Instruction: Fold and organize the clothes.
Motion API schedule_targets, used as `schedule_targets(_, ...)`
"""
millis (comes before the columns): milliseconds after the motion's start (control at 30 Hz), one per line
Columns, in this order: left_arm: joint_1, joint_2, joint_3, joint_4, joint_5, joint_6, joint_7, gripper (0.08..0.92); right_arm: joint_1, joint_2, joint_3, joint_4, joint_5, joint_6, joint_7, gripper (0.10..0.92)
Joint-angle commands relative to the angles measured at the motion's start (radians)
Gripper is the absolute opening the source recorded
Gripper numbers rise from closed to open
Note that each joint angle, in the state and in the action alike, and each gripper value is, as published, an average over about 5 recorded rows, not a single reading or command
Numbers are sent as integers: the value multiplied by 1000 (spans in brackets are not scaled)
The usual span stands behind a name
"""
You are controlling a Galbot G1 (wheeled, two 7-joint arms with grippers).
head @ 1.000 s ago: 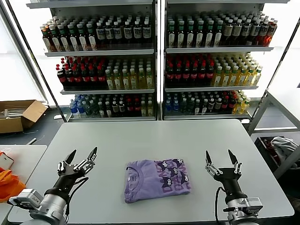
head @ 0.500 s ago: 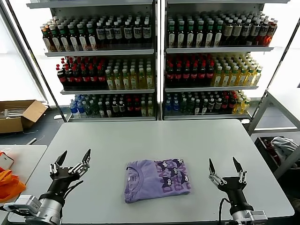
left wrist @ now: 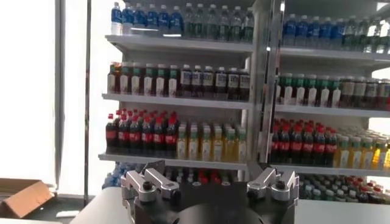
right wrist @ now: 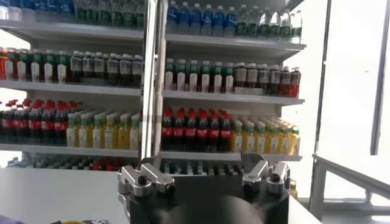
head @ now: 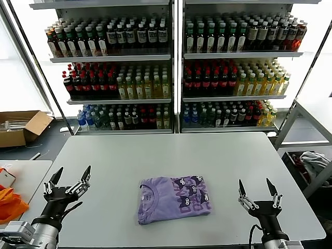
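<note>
Table (head: 171, 150): grey, bears all | T-shirt (head: 173, 198): lavender, folded, flat at table's near middle, between my grippers, touching neither | My left gripper (head: 68, 179): fingers spread, empty, well left | My right gripper (head: 258, 189): fingers spread, empty, well right

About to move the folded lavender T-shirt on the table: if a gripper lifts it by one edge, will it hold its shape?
Probably not. The T-shirt looks like thin soft fabric in loose stacked layers, so one edge would likely lift alone and unfold. It seems light and lies flat on the smooth table, so a push may slide or bunch it.
</note>
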Motion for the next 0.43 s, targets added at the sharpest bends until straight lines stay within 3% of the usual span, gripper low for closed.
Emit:
schedule_targets(33, 6, -10, -36, -3, 12, -3, 24, 823, -37, 21, 32, 12, -1, 12, -1, 823)
schedule_targets(433, 7, -10, -40, -7, 11, -1, 30, 822, -25, 25, 21, 11, -3, 10, 2, 823)
